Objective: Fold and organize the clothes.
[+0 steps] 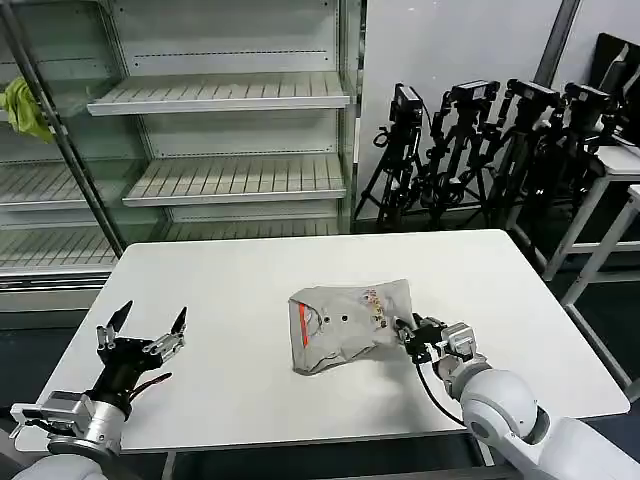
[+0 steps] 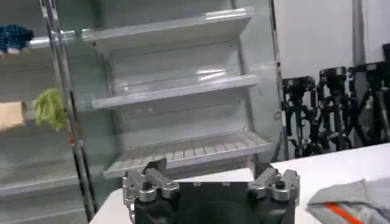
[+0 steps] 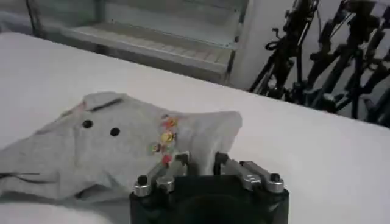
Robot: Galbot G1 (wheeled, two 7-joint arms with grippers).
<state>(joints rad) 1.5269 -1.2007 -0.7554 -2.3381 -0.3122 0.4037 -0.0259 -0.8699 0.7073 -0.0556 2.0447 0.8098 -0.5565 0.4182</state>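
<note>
Folding is well along, I judge: one light grey T-shirt (image 1: pixel 346 326) lies as a rumpled, roughly squared bundle near the middle of the white bench (image 1: pixel 240 280), slightly toward my right. Its small colourful chest print (image 1: pixel 376 306) faces up on the right part, and a strip of red collar lining (image 1: pixel 303 327) shows at its left edge.

My right claw (image 1: pixel 409 336) hovers a little above the bench at the bundle's near right corner. In the right wrist view its fingers (image 3: pixel 175 168) stand wide open, the cloth's edge just in front of them and perhaps between their tips; they are not pinching the fabric, but I cannot tell whether they are touching it.

My left claw (image 1: pixel 143 325) waits spread wide, tips pointing up, above the near left part of the bench and well apart from the shirt. The left wrist view shows the same open fingers (image 2: pixel 148 182), with the shirt's grey edge (image 2: pixel 356 198) off to one side.

The step in hand looks like tidying this last fold. Next, as I read it, I need a sure hold on that right corner, then a pull or a flip that flattens the bulge without dragging the whole bundle across the bench. A yellow-green rag (image 1: pixel 24 107) hangs on the far left rack; it is no part of my work.
</note>
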